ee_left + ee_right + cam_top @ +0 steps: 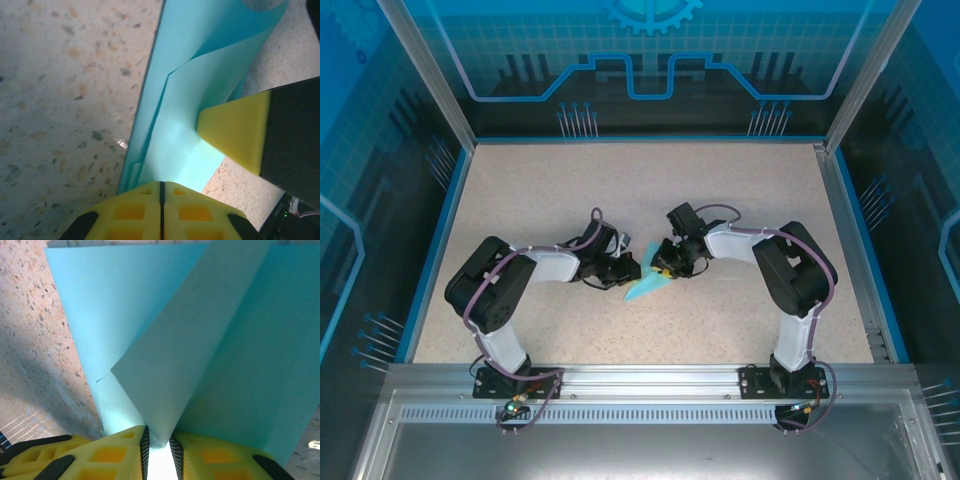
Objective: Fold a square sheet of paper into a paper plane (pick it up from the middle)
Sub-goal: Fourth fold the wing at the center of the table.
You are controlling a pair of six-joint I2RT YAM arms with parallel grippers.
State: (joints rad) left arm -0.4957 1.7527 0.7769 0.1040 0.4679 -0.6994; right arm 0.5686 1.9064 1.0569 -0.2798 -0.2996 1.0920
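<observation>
Handling the sheet of paper [165, 330] calls for a light touch: it is thin, pale cyan and surely almost weightless, and it looks limp enough to sag or curl wherever nothing supports it, as the rolled-over far edge in the left wrist view suggests. It takes a crease well, though; sharp folds run through it, and one flap stands up from the layers below in the right wrist view. By that showing it will probably spring and slide rather than resist, and a hard tug could tear or crumple it. The best places to take hold are therefore along a crease or a folded edge, where several layers lend stiffness, not out at a loose single corner. It lies partly folded near the middle of the bench [720, 200], between the two arms. The left hand [161, 186] is closed, its yellow pads meeting at a hairline seam, and the layered edge of the paper runs right under them, but it seems to pinch nothing. The right hand [159, 440] has its pads narrowly apart with the pointed end of the raised flap between them, apparently nipped there; one of its fingertips [235, 132] rests against the sheet from the side
</observation>
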